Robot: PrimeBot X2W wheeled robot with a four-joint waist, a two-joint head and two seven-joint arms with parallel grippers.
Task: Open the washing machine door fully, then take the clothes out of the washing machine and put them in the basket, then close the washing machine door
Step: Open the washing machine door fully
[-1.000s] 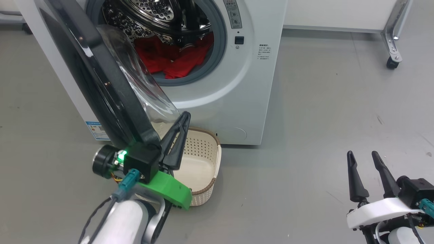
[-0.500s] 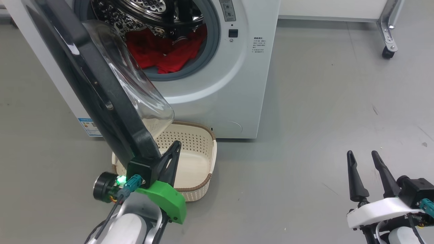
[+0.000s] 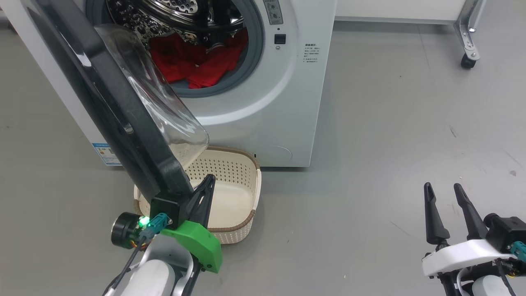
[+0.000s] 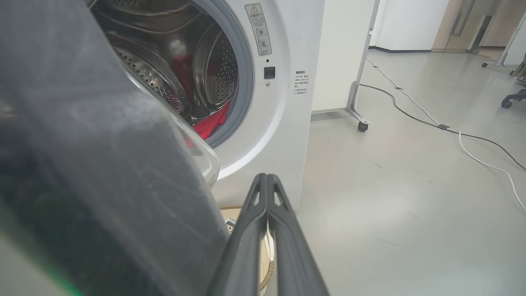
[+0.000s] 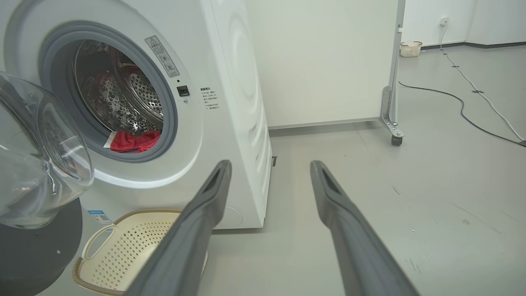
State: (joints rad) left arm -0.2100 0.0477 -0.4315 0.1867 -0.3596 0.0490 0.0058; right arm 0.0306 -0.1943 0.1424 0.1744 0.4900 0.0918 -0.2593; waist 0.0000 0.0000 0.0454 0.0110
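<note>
The white washing machine [image 3: 287, 102] stands with its drum exposed and the red clothes [image 3: 193, 61] heaped inside. The black washing machine door [image 3: 115, 107] is swung out to the left, its glass bowl facing the machine. The cream basket [image 3: 236, 164] sits on the floor below the door's bottom edge. My left gripper [image 3: 208, 179] is shut with nothing in it. Its fingers [image 4: 266, 193] lie close beside the door's inner rim, above the basket. My right gripper [image 3: 442, 188] is open and holds nothing, low on the right, far from the machine. From the right wrist I see the clothes [image 5: 131, 142], the basket [image 5: 123, 250] and the door's bowl [image 5: 37, 156].
A white panel on a metal frame with a caster [image 3: 466, 61] stands behind the machine to the right. Cables [image 4: 452, 131] run across the grey floor further off. A small basket [image 5: 410, 48] sits by the far wall. Open floor lies between the machine and my right gripper.
The camera has shifted, so the machine sits further up and left in view. My left gripper has moved down over the basket, and the door's bottom edge has swung out a little with it.
</note>
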